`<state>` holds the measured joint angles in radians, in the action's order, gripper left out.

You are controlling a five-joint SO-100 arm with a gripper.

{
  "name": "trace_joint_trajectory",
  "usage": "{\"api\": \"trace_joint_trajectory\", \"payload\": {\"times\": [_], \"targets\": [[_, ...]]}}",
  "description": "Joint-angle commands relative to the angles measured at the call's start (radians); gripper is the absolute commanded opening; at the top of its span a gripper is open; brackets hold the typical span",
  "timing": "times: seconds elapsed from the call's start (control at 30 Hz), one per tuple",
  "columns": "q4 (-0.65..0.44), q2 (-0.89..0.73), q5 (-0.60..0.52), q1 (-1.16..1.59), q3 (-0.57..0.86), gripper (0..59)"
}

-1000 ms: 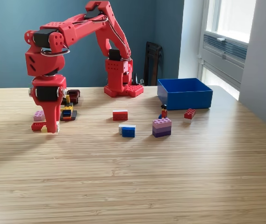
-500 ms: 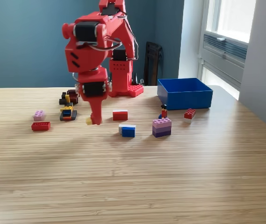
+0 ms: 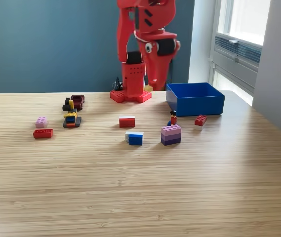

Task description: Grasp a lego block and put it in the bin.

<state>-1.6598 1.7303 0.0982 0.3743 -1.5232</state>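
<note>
Pincer (image 3: 151, 87) grips a yellow lego block (image 3: 148, 88) beside unlabelled bin (image 3: 195, 105).

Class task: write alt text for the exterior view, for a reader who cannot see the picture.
A red robot arm holds its gripper in the air with a small yellow lego block at its tip, to the exterior view's left of a blue bin on a wooden table. Red, pink, purple, blue and white lego blocks lie scattered across the table.

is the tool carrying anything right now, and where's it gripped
Yes: a small yellow lego block sits pinched at the tip of the tool; which faces are gripped is too small to tell.
</note>
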Motion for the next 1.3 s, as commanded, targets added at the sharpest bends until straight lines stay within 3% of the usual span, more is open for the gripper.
{"api": "trace_joint_trajectory", "payload": {"times": [0.03,0.2,0.43,0.97,1.3], "targets": [[-0.043,0.172,-0.067,0.293,-0.063,0.0],[-0.043,0.163,-0.091,0.514,-0.110,0.0],[-0.043,0.031,-0.104,0.735,-0.100,0.0],[-0.121,-0.491,-0.114,0.749,0.425,0.2],[-0.123,-0.581,-0.103,0.758,0.431,20.6]]}}
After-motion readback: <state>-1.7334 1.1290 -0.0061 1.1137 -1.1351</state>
